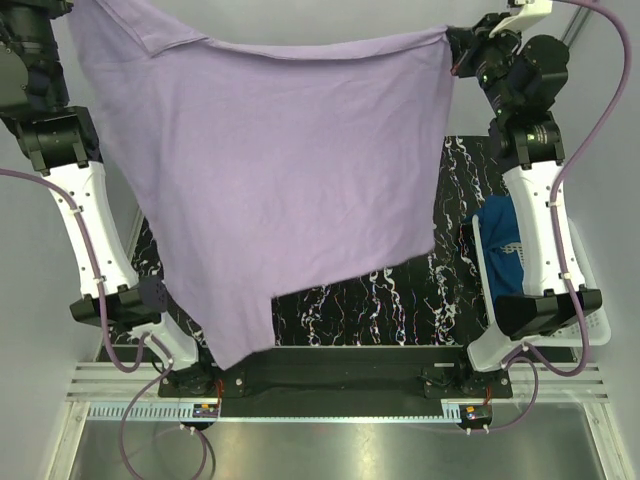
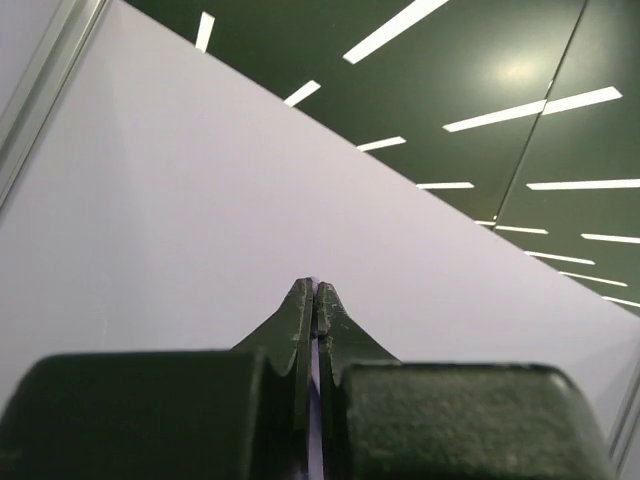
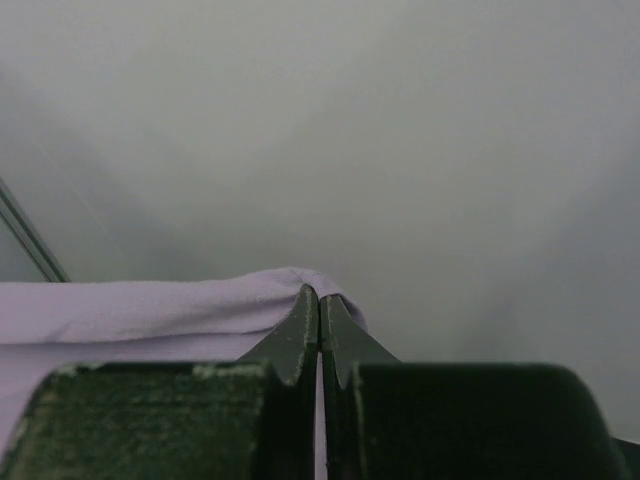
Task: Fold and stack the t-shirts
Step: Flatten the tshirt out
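A light purple t-shirt [image 1: 270, 160] hangs spread out high above the table, stretched between both arms, its lower edge dangling toward the near left. My right gripper [image 1: 452, 42] is shut on its top right corner; in the right wrist view the cloth [image 3: 150, 310] bunches over the closed gripper [image 3: 320, 292]. My left gripper [image 2: 316, 285] is shut, with a sliver of purple cloth between the jaws; in the top view it sits at the shirt's top left corner, at the frame's edge. A dark blue t-shirt [image 1: 500, 235] lies in the basket on the right. No green shirt shows.
A white mesh basket [image 1: 592, 322] stands at the right, behind the right arm [image 1: 535, 220]. The black marbled tabletop [image 1: 390, 300] shows below the hanging shirt. The left arm [image 1: 85, 220] rises along the left side.
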Motion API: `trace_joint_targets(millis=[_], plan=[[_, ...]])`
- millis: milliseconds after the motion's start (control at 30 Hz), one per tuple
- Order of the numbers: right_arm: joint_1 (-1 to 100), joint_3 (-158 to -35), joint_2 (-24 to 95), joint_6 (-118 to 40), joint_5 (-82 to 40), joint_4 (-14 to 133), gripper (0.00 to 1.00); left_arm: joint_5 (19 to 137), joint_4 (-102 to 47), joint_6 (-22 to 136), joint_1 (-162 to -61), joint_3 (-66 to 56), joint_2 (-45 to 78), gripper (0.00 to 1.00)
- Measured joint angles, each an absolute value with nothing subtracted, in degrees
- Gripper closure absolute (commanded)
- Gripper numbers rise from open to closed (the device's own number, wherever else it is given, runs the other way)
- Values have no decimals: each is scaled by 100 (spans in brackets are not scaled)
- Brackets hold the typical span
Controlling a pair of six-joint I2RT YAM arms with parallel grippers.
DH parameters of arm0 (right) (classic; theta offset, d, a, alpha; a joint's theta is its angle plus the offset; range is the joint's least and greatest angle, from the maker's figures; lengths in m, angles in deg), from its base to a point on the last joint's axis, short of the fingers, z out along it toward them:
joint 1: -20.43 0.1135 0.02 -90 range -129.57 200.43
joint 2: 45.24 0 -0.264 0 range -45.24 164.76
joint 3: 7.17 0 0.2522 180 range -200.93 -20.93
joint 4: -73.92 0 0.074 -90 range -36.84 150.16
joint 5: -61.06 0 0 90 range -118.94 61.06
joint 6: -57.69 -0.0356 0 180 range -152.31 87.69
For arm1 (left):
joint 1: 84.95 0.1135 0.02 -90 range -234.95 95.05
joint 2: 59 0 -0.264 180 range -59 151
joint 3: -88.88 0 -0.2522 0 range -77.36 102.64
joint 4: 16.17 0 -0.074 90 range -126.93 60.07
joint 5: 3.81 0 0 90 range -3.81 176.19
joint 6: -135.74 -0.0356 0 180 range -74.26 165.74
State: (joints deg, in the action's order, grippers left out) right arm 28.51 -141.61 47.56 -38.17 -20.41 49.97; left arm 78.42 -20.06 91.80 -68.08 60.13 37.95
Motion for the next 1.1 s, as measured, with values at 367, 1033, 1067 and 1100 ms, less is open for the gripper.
trace_joint_targets(millis=[367,1033,1067,1100], plan=[[2851,-12828,3514,-4123,-1883,4909,100,7759,-2472,8468,-6808,4831,2077,100],[2851,-11617,1302,-5100,-1370,4723,100,8332,-2745,7694,-6808,4175,-157,100],[2851,-11527,1339,-5124,-1383,4734,100,8312,-2734,7735,-6808,4029,-72,100],[2851,-11403,1401,-5155,-1411,4747,100,8277,-2701,7777,-6808,3849,29,100]])
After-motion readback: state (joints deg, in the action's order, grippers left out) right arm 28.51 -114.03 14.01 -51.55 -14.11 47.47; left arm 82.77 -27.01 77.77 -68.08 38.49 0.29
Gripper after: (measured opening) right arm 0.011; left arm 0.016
